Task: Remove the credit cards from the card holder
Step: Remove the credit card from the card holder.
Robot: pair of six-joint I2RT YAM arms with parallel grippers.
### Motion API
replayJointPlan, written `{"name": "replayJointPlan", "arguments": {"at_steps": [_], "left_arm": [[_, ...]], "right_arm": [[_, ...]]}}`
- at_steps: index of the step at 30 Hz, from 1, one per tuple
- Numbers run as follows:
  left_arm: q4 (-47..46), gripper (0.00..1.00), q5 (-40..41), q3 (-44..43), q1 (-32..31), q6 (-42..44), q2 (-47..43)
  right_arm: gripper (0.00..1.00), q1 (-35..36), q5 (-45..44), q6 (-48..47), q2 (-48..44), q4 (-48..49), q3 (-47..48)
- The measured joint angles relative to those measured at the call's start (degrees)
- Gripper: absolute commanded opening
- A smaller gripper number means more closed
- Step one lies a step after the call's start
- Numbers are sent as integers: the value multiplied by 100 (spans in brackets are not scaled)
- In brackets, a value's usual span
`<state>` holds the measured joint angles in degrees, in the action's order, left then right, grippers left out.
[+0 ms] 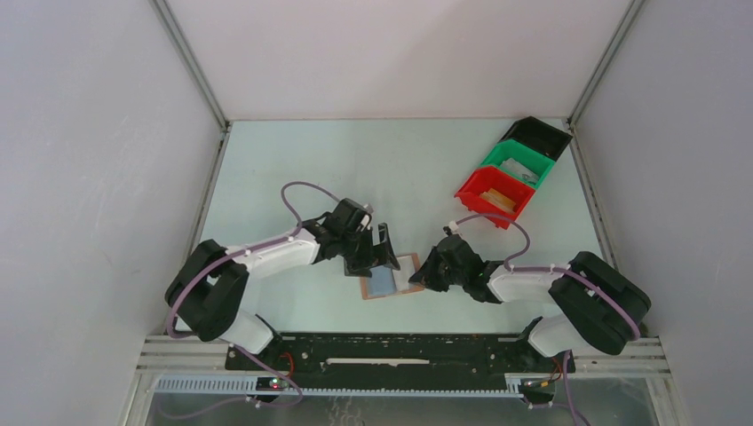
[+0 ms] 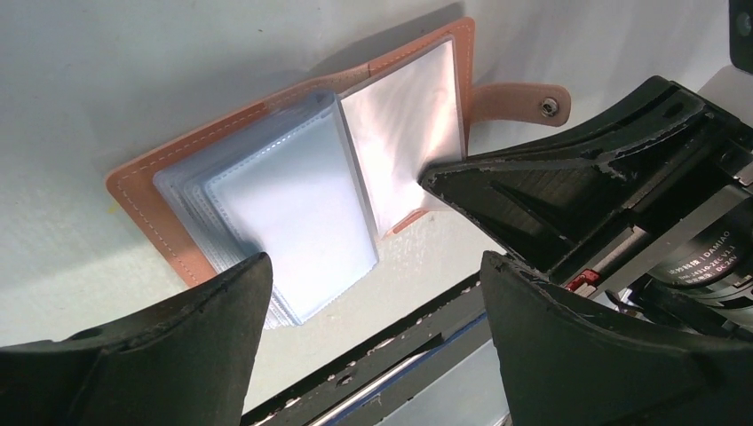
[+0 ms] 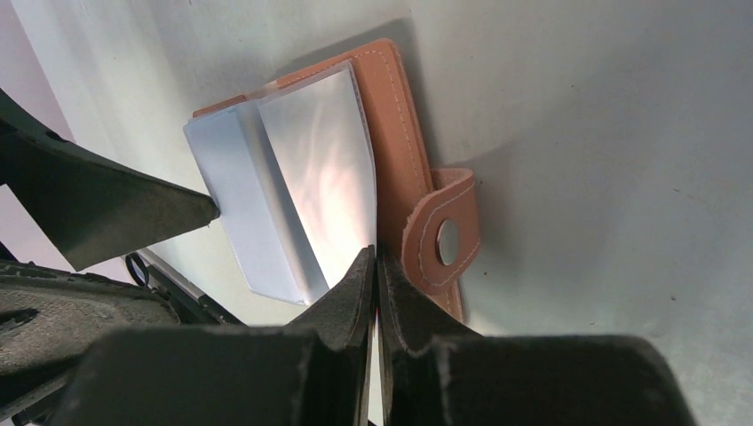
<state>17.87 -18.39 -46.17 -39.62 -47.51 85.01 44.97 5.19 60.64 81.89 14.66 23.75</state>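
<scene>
The open card holder (image 3: 395, 115) lies flat, its long axis running from my wide-open, empty left claw (image 2: 375, 266) to my right claw (image 3: 376, 259), which pinches the edge of a clear sleeve (image 3: 315, 169). The strap tab (image 3: 441, 235) points outward just right of that claw.

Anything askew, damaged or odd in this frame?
Nothing is spilled or broken. The wallet lies open, slightly skewed on the table, and its clear sleeves fan up instead of lying flat. The right gripper, jaws shut, sits at its strap-side edge.

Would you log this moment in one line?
card holder: open on table | left gripper: open | right gripper: shut on card holder
</scene>
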Motion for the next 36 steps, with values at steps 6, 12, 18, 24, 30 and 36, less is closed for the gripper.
{"name": "replayJointPlan", "arguments": {"at_steps": [6, 12, 18, 24, 30, 36], "left_arm": [[-7, 93, 35, -2, -24, -2, 44], [13, 93, 129, -11, -55, -9, 46], [24, 93, 278, -13, -116, -11, 17], [87, 93, 562, -15, -245, -9, -66], [269, 92, 990, -4, -291, -37, -192], [164, 92, 1012, -4, -323, -55, -195]], "right_arm": [[11, -4, 33, 2, 52, 76, 0], [11, -28, 92, 4, 85, 127, 0], [11, -26, 92, 2, 83, 125, 0], [11, -26, 90, 2, 83, 114, 2], [11, -20, 50, 4, 52, 46, 20], [11, -20, 2, 4, 13, -22, 20]]}}
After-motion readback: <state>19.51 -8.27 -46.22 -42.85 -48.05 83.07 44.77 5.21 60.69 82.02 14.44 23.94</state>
